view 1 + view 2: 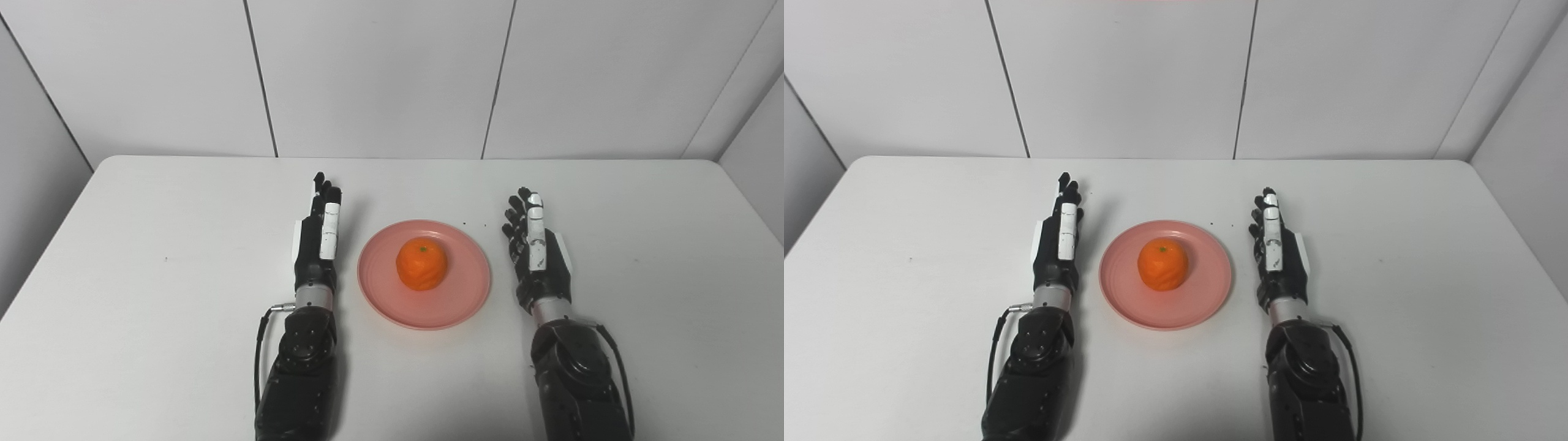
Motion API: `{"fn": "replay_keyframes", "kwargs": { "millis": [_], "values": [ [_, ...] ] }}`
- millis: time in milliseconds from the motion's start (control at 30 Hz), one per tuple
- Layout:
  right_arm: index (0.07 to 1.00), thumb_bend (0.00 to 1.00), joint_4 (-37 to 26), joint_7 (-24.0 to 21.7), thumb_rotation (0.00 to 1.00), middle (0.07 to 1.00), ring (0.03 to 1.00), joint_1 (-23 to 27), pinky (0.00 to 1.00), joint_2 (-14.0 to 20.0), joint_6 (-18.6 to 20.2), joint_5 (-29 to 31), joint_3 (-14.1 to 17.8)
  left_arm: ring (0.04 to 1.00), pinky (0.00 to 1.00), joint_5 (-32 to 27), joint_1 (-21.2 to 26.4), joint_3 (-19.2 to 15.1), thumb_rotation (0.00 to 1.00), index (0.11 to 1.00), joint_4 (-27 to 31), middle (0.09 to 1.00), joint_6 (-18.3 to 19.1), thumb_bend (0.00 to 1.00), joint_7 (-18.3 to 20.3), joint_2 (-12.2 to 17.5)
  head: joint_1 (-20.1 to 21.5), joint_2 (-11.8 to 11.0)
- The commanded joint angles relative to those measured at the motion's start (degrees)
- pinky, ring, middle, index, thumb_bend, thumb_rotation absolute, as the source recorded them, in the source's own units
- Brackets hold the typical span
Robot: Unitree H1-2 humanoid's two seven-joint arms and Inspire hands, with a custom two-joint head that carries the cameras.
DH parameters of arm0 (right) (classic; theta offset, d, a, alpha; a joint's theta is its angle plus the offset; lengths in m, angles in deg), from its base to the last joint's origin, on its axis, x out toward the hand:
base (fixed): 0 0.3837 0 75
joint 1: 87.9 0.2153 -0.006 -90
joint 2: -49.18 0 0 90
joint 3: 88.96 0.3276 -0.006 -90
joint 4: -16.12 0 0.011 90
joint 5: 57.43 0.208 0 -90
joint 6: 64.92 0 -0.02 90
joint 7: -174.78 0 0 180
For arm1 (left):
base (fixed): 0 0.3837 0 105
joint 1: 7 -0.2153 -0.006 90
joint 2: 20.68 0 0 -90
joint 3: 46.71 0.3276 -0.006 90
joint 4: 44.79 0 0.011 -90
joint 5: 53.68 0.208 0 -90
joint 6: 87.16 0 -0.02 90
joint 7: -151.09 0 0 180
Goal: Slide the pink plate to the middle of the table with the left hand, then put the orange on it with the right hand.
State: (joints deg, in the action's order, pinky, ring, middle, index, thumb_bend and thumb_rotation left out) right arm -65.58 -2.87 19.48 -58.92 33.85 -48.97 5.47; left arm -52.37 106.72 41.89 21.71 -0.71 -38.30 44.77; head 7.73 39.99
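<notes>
White wall panels [380, 73] with dark seams stand behind a white table [153, 257] that fills most of both views. Two black forearms come in from the bottom edge, one on each side of the middle.

Between the hands lies the pink plate [456, 300], round and flat on the tabletop, just to the right of the left hand [318, 245] and just to the left of the right hand [539, 257]. Neither hand touches it; a strip of bare table shows on each side.

Each hand is stretched out flat, its fingers straight and pointing toward the wall, holding nothing. The left hand's fingers [1067, 202] reach further toward the wall than the plate's far rim.

On the middle of the plate sits the orange [421, 263], its small green stem mark facing up, apart from both hands.
</notes>
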Motion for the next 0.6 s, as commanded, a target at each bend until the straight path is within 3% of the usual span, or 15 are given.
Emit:
{"fn": "replay_keyframes", "kwargs": {
  "millis": [0,367,567],
  "values": [
    [1.000,0.87,2.5,-0.4,1.00,0.987,1.000,-1.2,1.00,-0.6,-1.1,0.0,-0.2,1.000,1.00,-2.9,-0.6,-1.1,1.00,1.000,0.5,1.000,3.9,0.94,1.0,-1.3,-0.1,0.0],
    [0.977,0.78,6.4,3.1,1.00,0.966,0.994,-0.4,1.00,-0.9,-10.2,-4.7,0.4,1.000,1.00,-6.1,-0.4,-2.0,1.00,1.000,2.9,1.000,9.6,0.95,2.2,-1.9,-0.1,0.1],
    [0.960,0.79,7.6,3.9,1.00,0.942,0.968,0.1,1.00,-1.5,-11.8,-4.0,1.5,1.000,1.00,-7.1,-0.3,-2.2,1.00,1.000,3.5,1.000,11.4,0.96,1.9,-1.7,-0.1,0.1]
  ]
}}
